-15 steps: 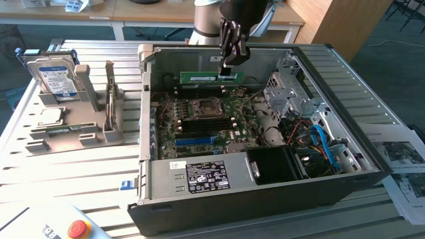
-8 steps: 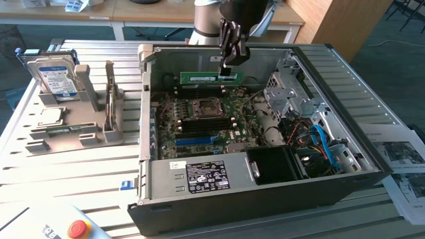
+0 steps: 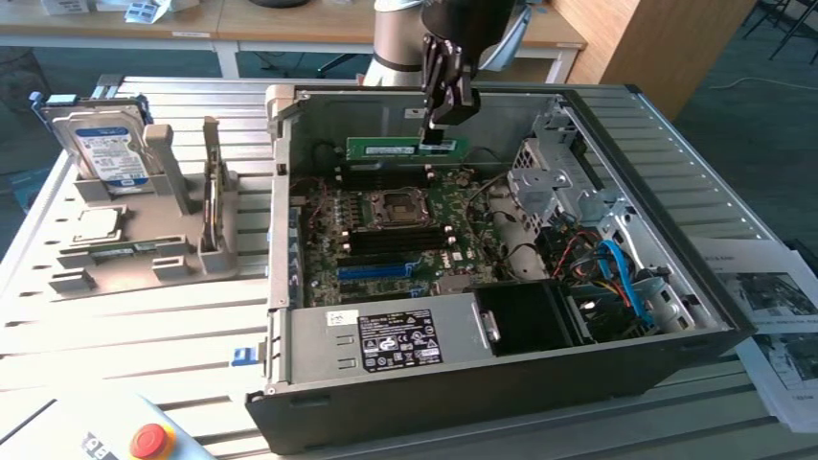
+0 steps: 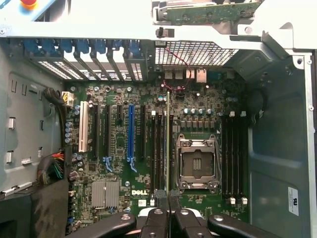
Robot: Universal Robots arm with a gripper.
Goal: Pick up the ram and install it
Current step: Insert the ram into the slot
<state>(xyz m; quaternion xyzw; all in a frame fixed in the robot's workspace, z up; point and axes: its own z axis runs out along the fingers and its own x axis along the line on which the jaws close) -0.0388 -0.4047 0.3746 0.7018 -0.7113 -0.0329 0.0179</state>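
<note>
Open computer case (image 3: pixel 511 383) lying on a slatted metal desk (image 3: pixel 153 326), motherboard (image 3: pixel 383 249) facing up. The tool (image 3: pixel 435 136) hangs over the far part of the case, clenched on the ram (image 3: pixel 383 149). The green stick is gripped at its upper edge, toward its end on the exterior view's right. It is held level on its long edge, high above the bank of black memory slots (image 3: pixel 383 177) on the near side of the processor socket (image 3: pixel 397 206), and well out from the far wall of the case.

In the wrist view the ram (image 4: pixel 168 139) appears edge-on as a thin line running out from the tool (image 4: pixel 168 194). It lies over the black slots (image 4: pixel 158 148) between the long blue slot (image 4: pixel 131 131) and the open socket (image 4: pixel 198 163). Its lower edge does not touch a slot.

The power supply (image 3: pixel 383 340) fills the near side of the case. On the exterior view's left, a grey fixture (image 3: pixel 167 259) on the desk carries an upright hard drive (image 3: pixel 109 153), with a square silver processor chip (image 3: pixel 96 225) lying flat nearer to the camera.
</note>
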